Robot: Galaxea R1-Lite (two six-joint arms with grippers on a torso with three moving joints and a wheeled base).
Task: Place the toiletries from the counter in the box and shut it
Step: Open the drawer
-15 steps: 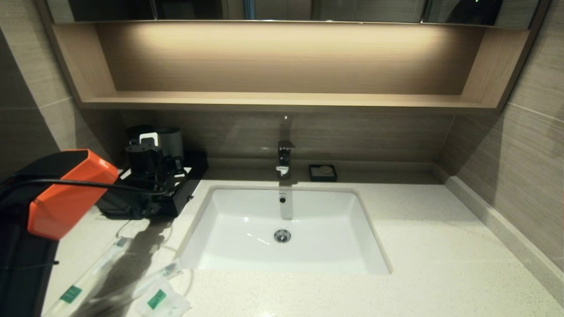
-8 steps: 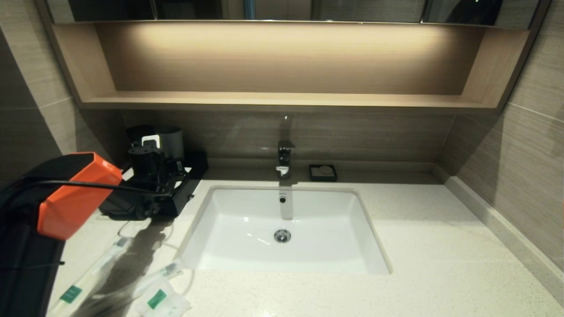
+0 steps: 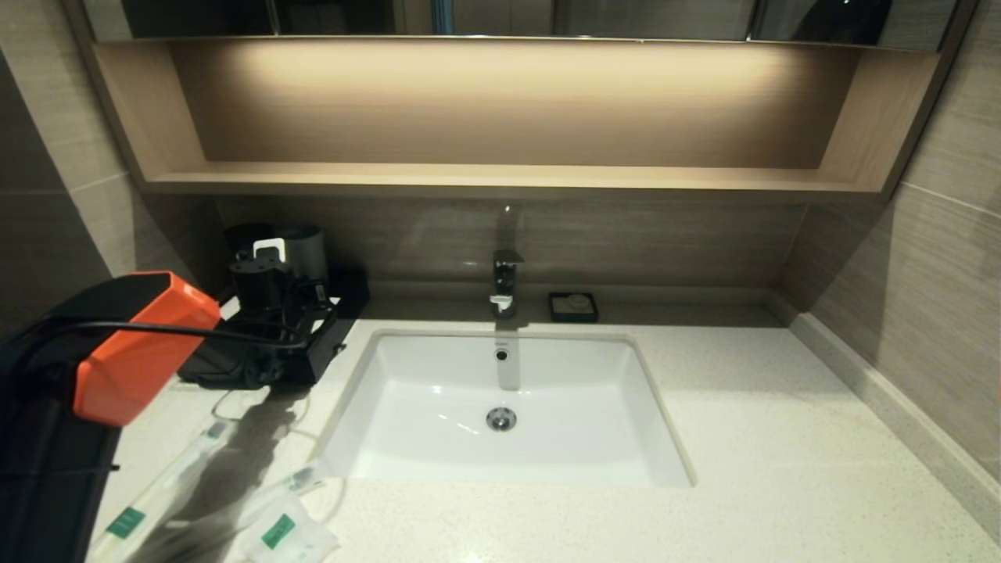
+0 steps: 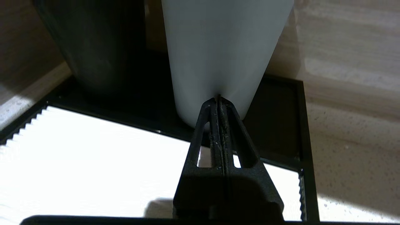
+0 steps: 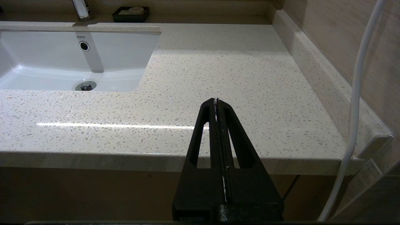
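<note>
The wrapped sticks (image 3: 168,477) and sachet (image 3: 288,536) look light, crinkly, slippery — best pinched mid-length. The left gripper (image 4: 218,99), fingers pressed together and empty, hovers over the box (image 3: 317,356); the right gripper (image 5: 216,100) is closed too, parked off the counter (image 5: 218,78) edge.

Warm under-shelf glow, dim corners

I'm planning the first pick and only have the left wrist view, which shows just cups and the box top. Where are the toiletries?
Observer: All three lie at the counter's front left corner, nearer the robot than the box under the shut left gripper: two wrapped sticks and the sachet.
Operator: Is the sachet apart from the sticks?
Observer: It lies right beside the stick nearer the sink; whether they touch I cannot tell.
Operator: And the right gripper?
Observer: The right gripper is shut and empty, off the counter's front edge, right of the sink.
</note>
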